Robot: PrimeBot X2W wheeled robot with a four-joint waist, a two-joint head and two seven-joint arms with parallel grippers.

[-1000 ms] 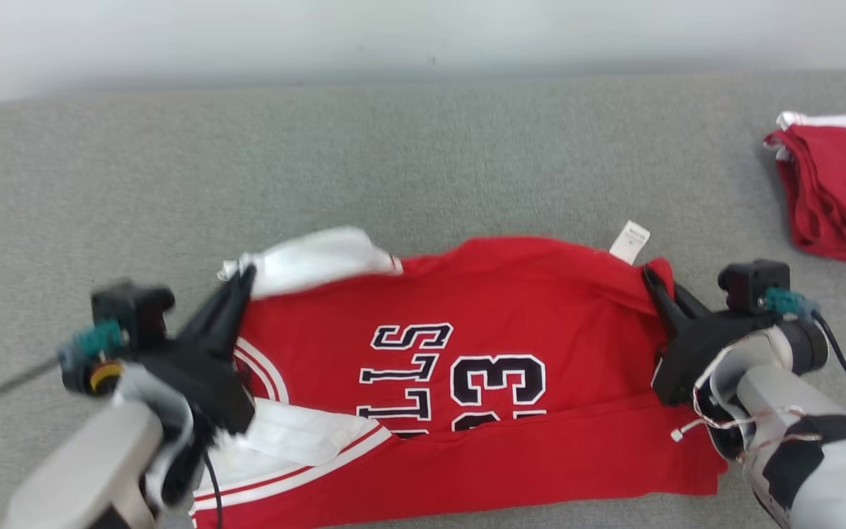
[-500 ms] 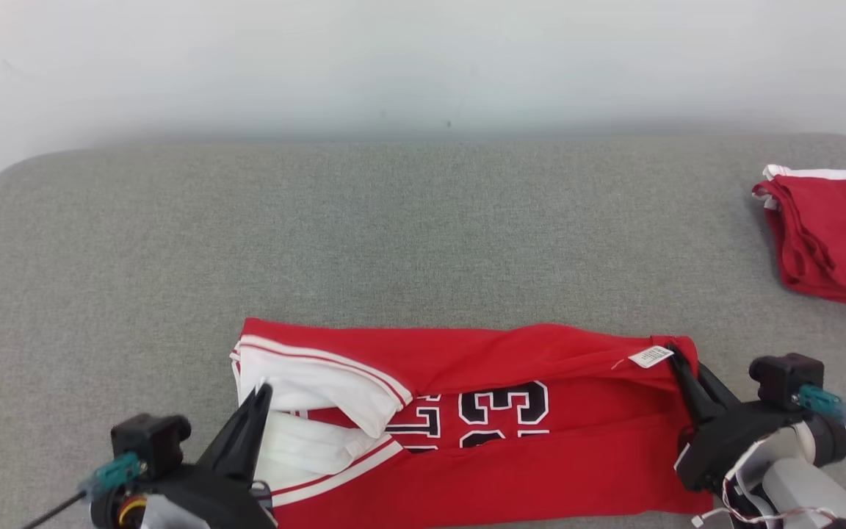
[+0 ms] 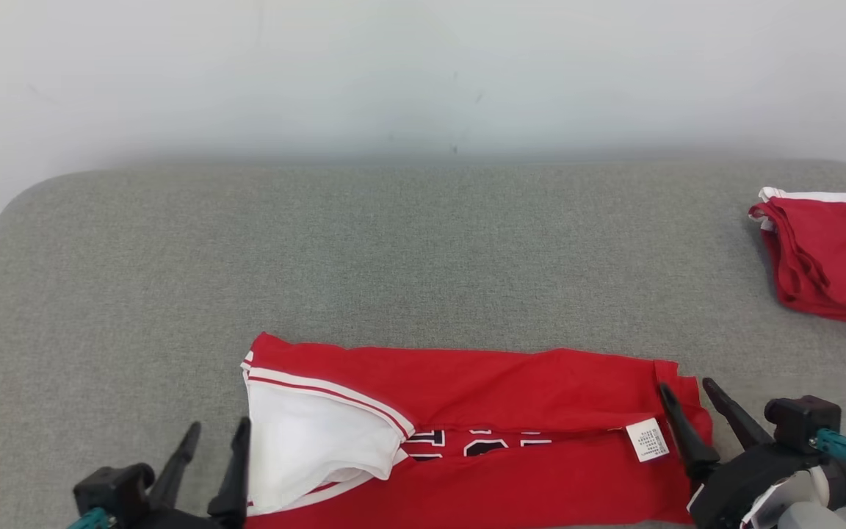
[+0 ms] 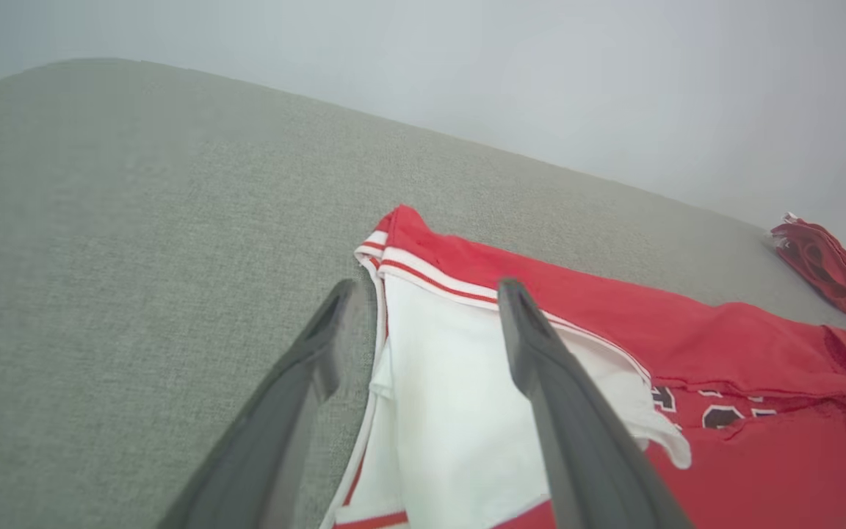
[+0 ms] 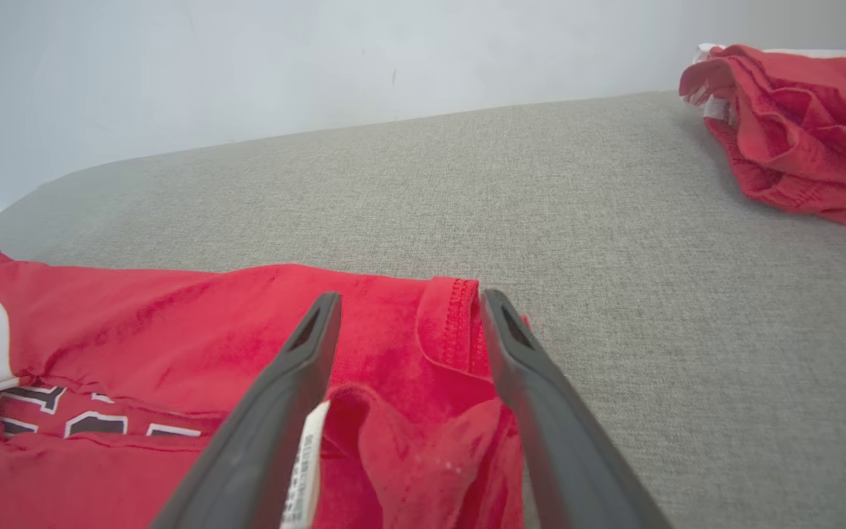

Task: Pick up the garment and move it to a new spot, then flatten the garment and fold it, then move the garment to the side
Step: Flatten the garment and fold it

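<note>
The garment (image 3: 482, 378) is a red jersey with a white sleeve and black-and-white print. It lies folded into a long band near the front of the grey surface. My left gripper (image 3: 217, 432) stands open at the garment's left end, and in the left wrist view its fingers straddle the edge of the white sleeve (image 4: 460, 382). My right gripper (image 3: 687, 388) is open at the right end, with the bunched red hem (image 5: 423, 426) lying loose between its fingers. A white care label (image 3: 647, 439) lies on the fold beside it.
A second red garment (image 3: 827, 257) with white trim lies bunched at the far right of the grey padded surface (image 3: 393, 250). A white wall rises behind the surface. The surface's rounded left corner (image 3: 19, 213) shows at the left.
Both grippers were shut on the garment's ends and now stand open, letting it go. The far part now lies folded forward over most of the print. The camera has tilted up.
</note>
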